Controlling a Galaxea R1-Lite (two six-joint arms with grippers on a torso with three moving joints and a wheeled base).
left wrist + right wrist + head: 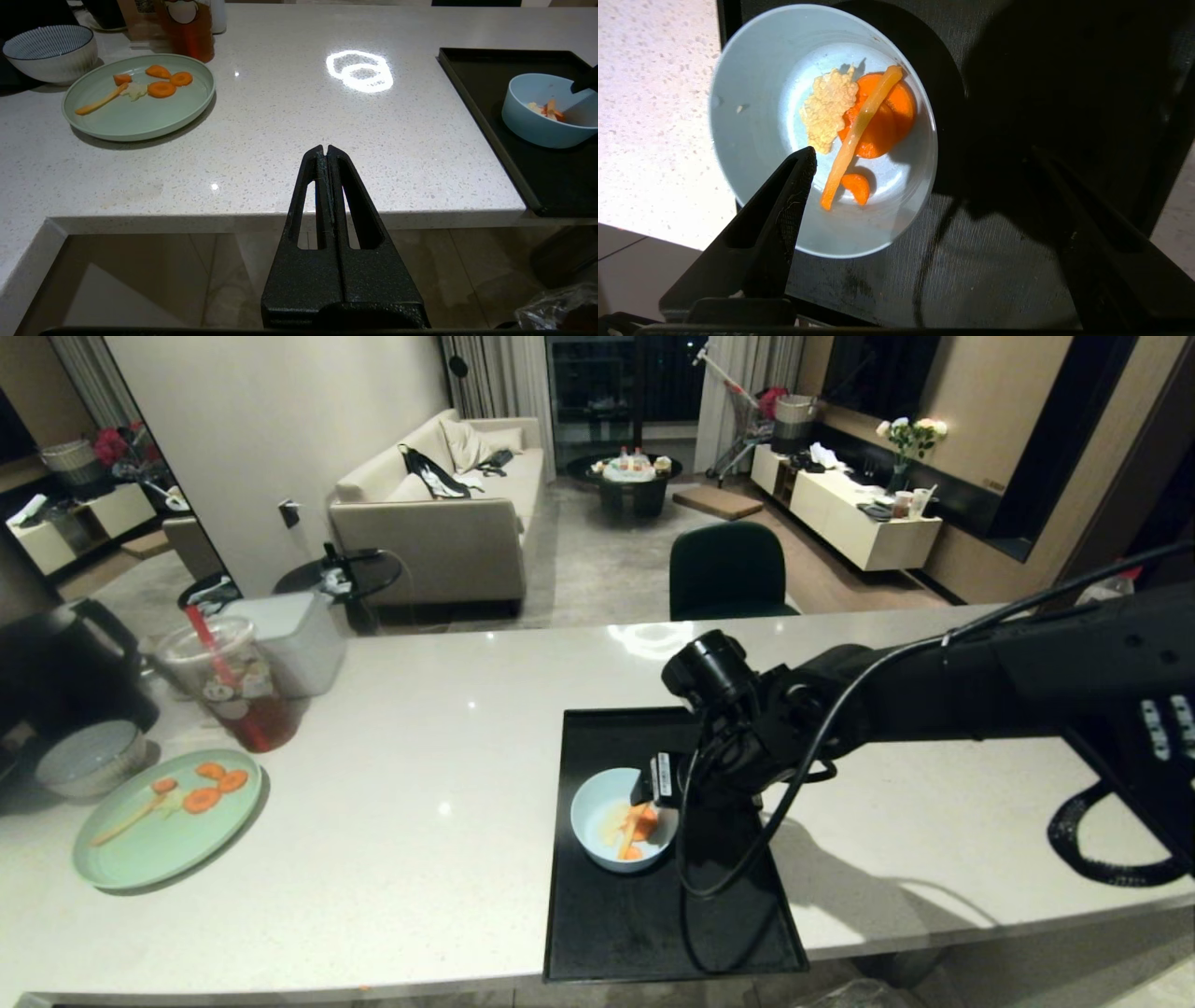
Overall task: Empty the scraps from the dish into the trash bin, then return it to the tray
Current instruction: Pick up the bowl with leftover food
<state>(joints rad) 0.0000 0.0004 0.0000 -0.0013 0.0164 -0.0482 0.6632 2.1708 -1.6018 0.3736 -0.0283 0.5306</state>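
Right tool (pixel 920 154) spread wide over the dish (pixel 752 116), one finger inside its rim, scraps (pixel 859 116) within. Dish sits on tray (pixel 616 915). Left tool (pixel 327 154) pressed together, off the counter (pixel 280 130).

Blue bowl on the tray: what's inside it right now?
The blue bowl holds scraps: overlapping carrot slices, a smaller carrot piece, a long pale orange strip lying across them, and a pale crumbly clump. Whatever lies beneath the slices is covered.
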